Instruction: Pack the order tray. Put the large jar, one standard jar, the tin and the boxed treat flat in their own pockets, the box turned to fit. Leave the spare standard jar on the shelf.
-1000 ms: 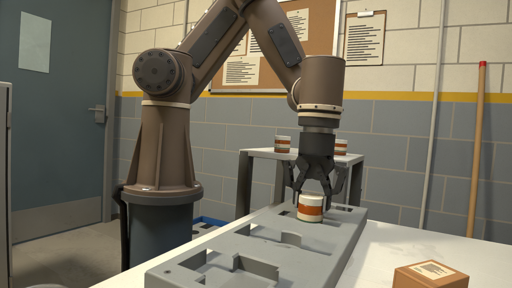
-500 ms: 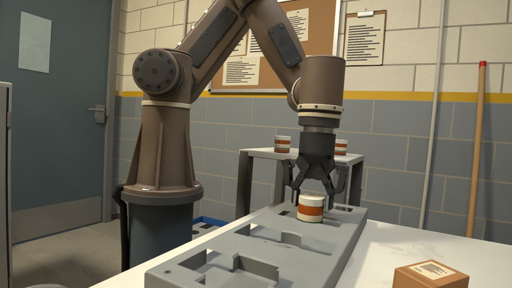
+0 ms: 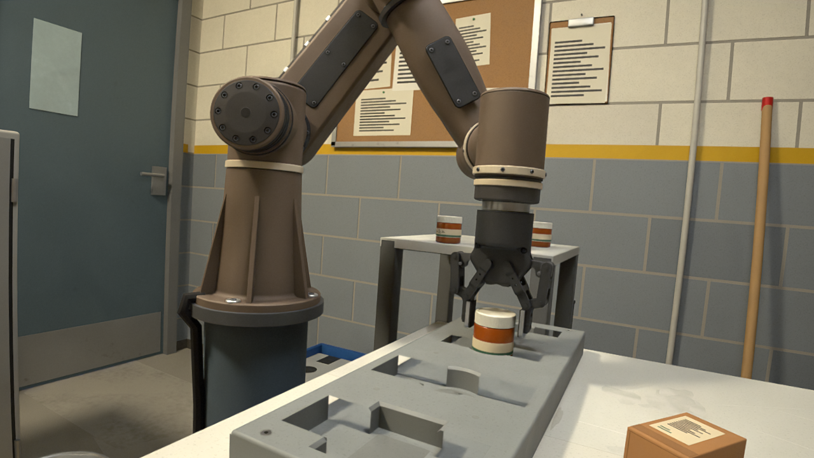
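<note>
The large jar (image 3: pixel 493 331), white with an orange band, stands upright in a pocket near the far end of the grey order tray (image 3: pixel 421 387). My gripper (image 3: pixel 501 310) hangs straight down over the jar, open and holding nothing. Two standard jars (image 3: pixel 449 229) (image 3: pixel 541 234) stand on the grey shelf (image 3: pixel 478 248) behind the tray, the right one partly hidden by my wrist. The boxed treat (image 3: pixel 685 437), a brown carton with a printed label, sits on the table at the near right. I cannot see the tin.
The tray's near pockets (image 3: pixel 364 424) and the middle pocket (image 3: pixel 455 381) hold nothing. My arm's base (image 3: pixel 253 319) rises left of the table. A wooden pole (image 3: pixel 757 239) leans on the wall at right.
</note>
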You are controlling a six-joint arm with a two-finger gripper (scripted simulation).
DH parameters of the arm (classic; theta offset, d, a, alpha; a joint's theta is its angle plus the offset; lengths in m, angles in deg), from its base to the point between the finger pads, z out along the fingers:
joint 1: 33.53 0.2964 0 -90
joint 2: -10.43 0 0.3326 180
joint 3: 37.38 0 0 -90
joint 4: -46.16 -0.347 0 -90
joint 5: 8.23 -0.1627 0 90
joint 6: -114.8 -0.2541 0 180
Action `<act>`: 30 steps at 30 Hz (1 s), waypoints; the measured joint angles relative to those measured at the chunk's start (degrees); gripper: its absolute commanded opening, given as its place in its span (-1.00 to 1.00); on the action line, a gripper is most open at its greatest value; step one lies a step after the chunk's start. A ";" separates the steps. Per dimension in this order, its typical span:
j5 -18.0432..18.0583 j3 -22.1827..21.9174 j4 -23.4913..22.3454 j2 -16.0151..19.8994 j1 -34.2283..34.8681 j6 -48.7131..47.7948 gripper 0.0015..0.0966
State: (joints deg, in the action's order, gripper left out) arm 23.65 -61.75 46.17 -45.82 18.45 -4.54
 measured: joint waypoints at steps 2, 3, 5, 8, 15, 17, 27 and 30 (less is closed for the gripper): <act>0.00 0.01 0.00 -0.01 0.00 0.00 0.55; 0.01 0.01 0.00 -0.02 0.00 0.00 0.55; 0.23 -0.02 0.00 -0.23 -0.01 0.01 0.55; 1.33 -0.10 -0.01 -1.37 -0.04 0.04 0.55; 7.52 0.06 0.00 -7.48 -0.21 0.22 0.55; 9.70 0.31 0.00 -9.44 -0.28 0.28 0.55; 15.81 1.50 0.00 -14.40 -0.44 0.44 0.55; 15.82 1.46 -0.01 -14.36 -0.44 0.44 0.55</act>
State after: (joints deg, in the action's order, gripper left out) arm 39.48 -60.29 46.16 -60.18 18.01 -4.11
